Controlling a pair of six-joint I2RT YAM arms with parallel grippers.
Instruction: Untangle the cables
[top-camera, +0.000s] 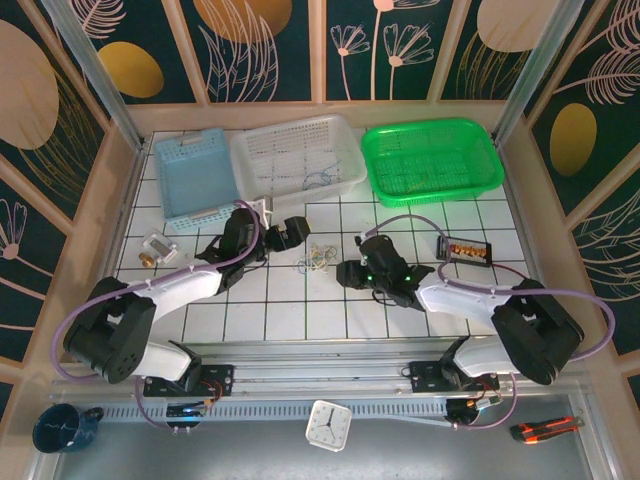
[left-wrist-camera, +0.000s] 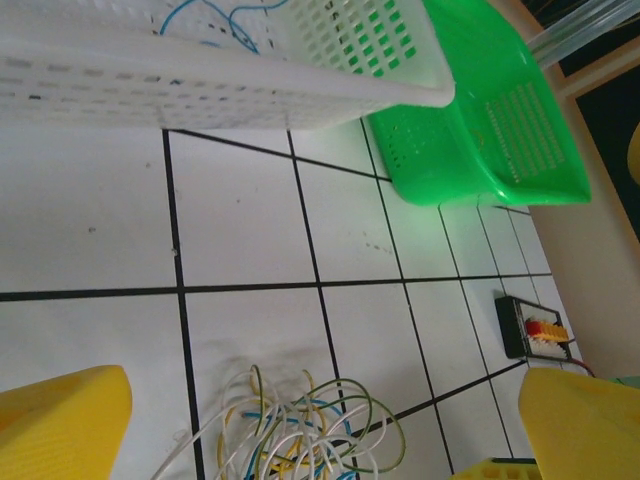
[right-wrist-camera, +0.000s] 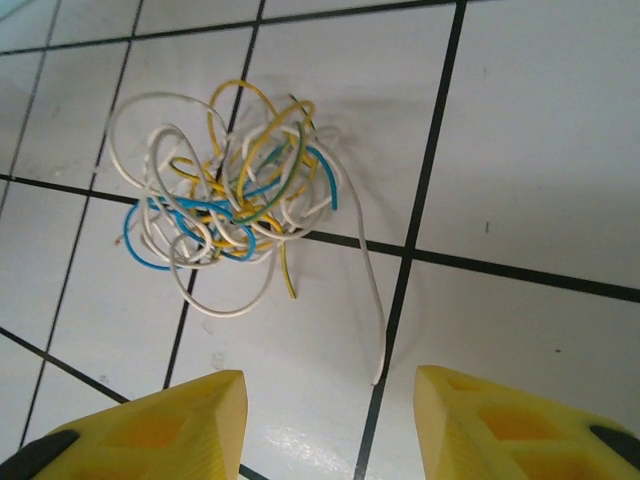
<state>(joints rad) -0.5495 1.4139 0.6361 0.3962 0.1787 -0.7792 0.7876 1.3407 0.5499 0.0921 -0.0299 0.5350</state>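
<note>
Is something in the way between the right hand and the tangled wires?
No, nothing visible. Only bare white tiled table lies between the right hand and the clump of thin blue, white and yellow wires.

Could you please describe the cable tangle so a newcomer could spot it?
Find the white basket at the back, then come straight forward. On the tiled table lies the cable tangle: thin, curly white, blue and yellow wires, unlike the thick purple cables on the arms.
</note>
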